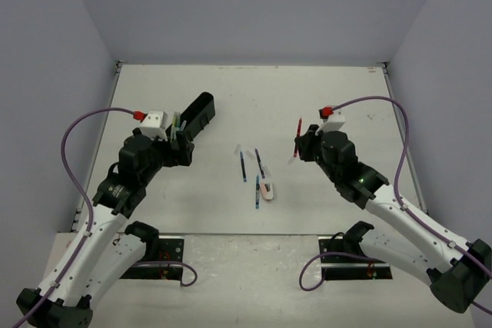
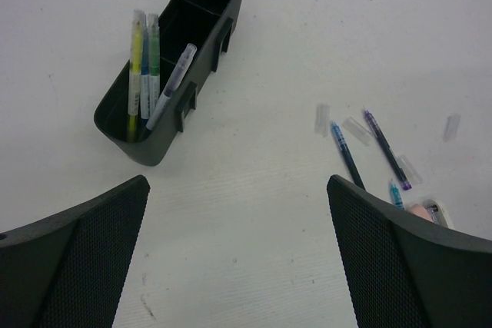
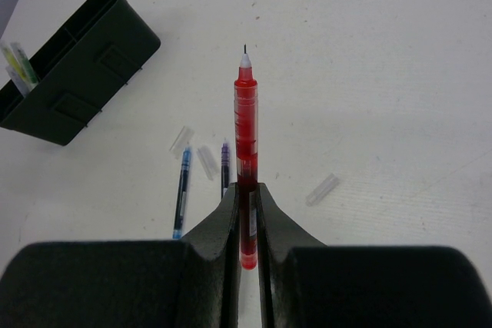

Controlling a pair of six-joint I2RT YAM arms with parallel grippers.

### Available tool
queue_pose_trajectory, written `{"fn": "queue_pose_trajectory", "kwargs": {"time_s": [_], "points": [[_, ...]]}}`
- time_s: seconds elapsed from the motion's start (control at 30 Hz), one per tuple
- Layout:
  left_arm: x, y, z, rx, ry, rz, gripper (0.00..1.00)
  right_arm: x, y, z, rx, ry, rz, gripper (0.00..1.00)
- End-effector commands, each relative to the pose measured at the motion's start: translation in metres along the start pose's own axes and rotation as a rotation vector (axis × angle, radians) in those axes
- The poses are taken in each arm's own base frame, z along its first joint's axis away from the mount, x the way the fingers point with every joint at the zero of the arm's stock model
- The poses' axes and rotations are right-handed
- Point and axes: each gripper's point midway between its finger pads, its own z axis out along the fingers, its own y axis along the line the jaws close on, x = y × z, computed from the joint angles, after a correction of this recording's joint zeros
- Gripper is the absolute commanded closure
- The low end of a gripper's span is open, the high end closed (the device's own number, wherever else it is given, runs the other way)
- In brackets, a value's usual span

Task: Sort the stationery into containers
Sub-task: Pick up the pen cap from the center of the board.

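— While the right gripper [image 3: 246, 190] is clamped on the slim red pen [image 3: 246, 120], its needle tip pointing out ahead, where do we find the container?
— We see the long black plastic organiser tray [image 2: 206, 71] lying aslant toward the far left corner of the white counter [image 1: 254, 97], well apart from that pen
— And what do we see inside it?
— Four pieces lean in the end compartment nearest the left gripper [image 2: 237, 186]: a yellow highlighter [image 2: 136, 67], a blue pen, a green marker [image 2: 154, 55] and a grey pen [image 2: 171, 86]
— How does that left gripper stand?
— Its jaws are spread wide with nothing between them, just short of the tray's near end
— What lies loose?
— Midway between the left and right edges we count a blue pen [image 2: 346, 155], a purple pen [image 2: 384, 147] and a teal pen [image 2: 396, 192], a small pinkish-white object just beside the teal one, and clear plastic caps [image 2: 321, 119] scattered near them
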Motion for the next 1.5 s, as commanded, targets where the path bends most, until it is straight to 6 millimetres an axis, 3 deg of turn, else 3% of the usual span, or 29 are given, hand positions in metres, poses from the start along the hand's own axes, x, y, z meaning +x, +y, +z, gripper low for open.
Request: {"fn": "queue_pose_trajectory", "kwargs": {"time_s": [0.0,0.7,1.47], "points": [[-0.003,0.004,0.001,-0.022,-0.008,-0.006,0.00,-0.011,0.008,0.000,-0.035,-0.046,0.029,1.00],[-0.017,-0.001,-0.014,0.013,-0.083,-0.021,0.00,-0.006,0.007,0.007,-0.022,-0.029,0.021,1.00],[-0.014,0.001,-0.011,-0.002,-0.070,-0.021,0.00,-0.015,0.005,-0.004,-0.034,-0.068,0.014,1.00]]}}
